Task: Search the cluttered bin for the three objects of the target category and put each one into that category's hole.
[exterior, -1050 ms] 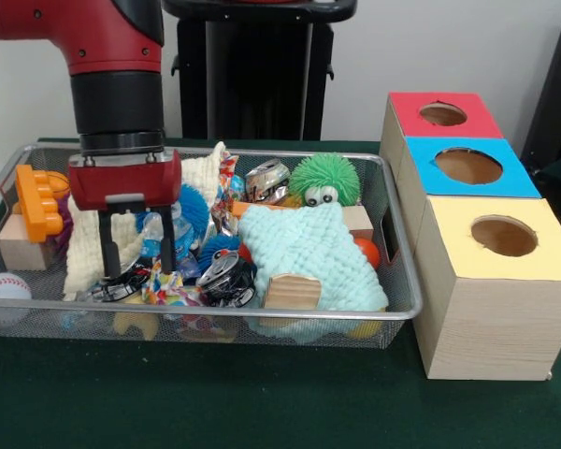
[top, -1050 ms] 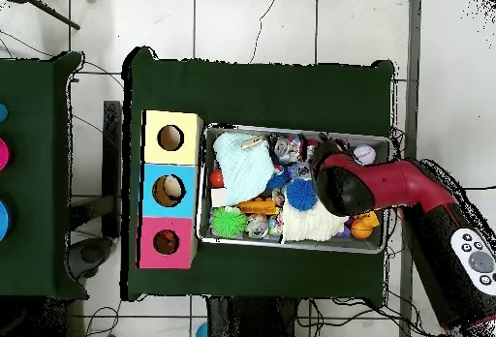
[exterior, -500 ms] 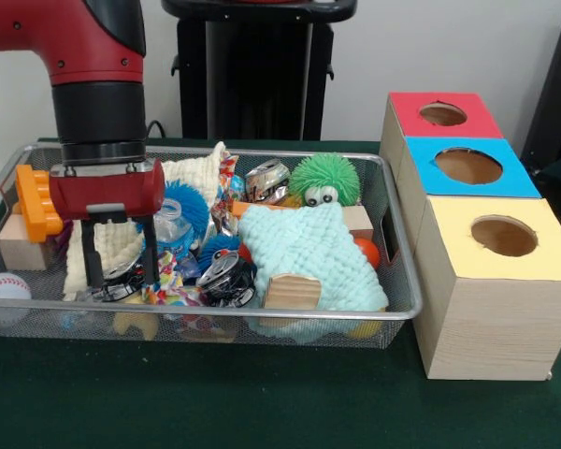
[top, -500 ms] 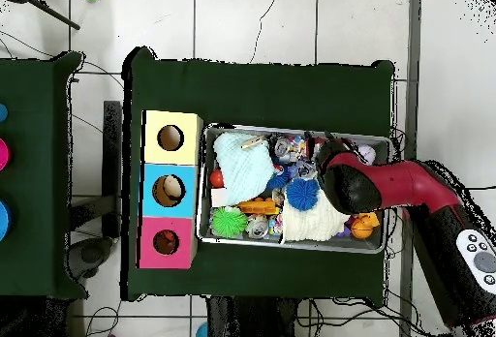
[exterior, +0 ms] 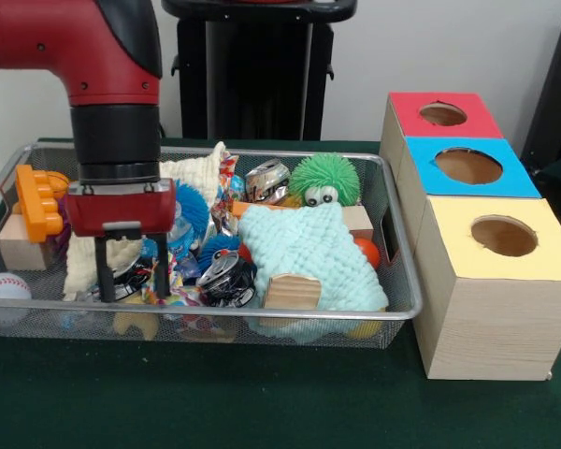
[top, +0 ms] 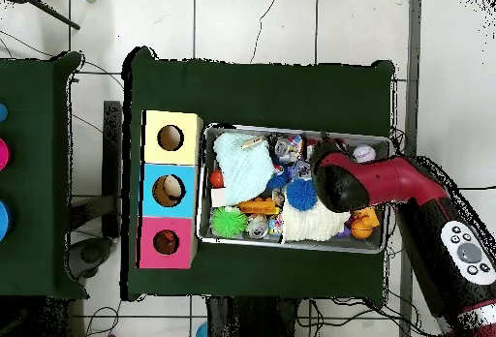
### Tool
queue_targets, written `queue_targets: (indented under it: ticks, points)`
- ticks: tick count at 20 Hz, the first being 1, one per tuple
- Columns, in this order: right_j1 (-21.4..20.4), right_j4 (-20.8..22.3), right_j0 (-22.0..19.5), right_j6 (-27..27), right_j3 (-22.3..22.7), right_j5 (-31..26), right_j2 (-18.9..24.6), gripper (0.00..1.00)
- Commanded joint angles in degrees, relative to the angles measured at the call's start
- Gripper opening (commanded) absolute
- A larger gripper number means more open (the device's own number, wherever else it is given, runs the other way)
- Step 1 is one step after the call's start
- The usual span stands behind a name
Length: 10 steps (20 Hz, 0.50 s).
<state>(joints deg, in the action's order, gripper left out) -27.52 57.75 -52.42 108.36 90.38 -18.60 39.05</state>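
Two black fingers (exterior: pixel 105 281) of the jaws (exterior: pixel 131 282) hang spread apart, their tips down among the clutter at the left end of the wire mesh bin (exterior: pixel 407 301), straddling a dark crushed can (exterior: pixel 126 279) without visibly pinching it. Just behind them lies a cream knitted cloth (exterior: pixel 93 257), and beside them a blue spiky ball (exterior: pixel 189 208) and a crinkled colourful wrapper (exterior: pixel 168 285). Further left sit an orange toy block (exterior: pixel 35 201), a plain wooden block (exterior: pixel 21 245) and a baseball (exterior: pixel 2 288). Toward the middle, another crushed can (exterior: pixel 226 277) lies against a pale mint cloth (exterior: pixel 309 248), which has a wooden piece (exterior: pixel 293 292) in front of it. At the back, a silver crushed can (exterior: pixel 267 178) sits beside a green fuzzy ball with eyes (exterior: pixel 324 180). An orange ball (exterior: pixel 366 251) peeks out by the right wall.

On the green surface (exterior: pixel 215 398), touching the bin's right end, stand three wooden boxes: a red-topped box (exterior: pixel 441 114), a blue-topped box (exterior: pixel 467 166) and a yellow-topped box (exterior: pixel 500 236), each with a round hole. From overhead, the red arm (top: pixel 387 183) covers the bin's right part.
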Motion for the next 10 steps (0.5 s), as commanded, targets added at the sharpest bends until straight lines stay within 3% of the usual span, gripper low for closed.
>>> queue_targets:
  ticks: [1, 5, 10]
  points:
    - [1.01, 5.88, 4.37, -0.23, -2.28, 3.16, -6.13, 1.00]
    - [1.60, 5.87, 6.08, 1.83, -2.34, 4.04, -8.33, 1.00]
    - [2.23, 4.05, 5.18, -1.73, -2.23, 2.33, -7.70, 1.00]
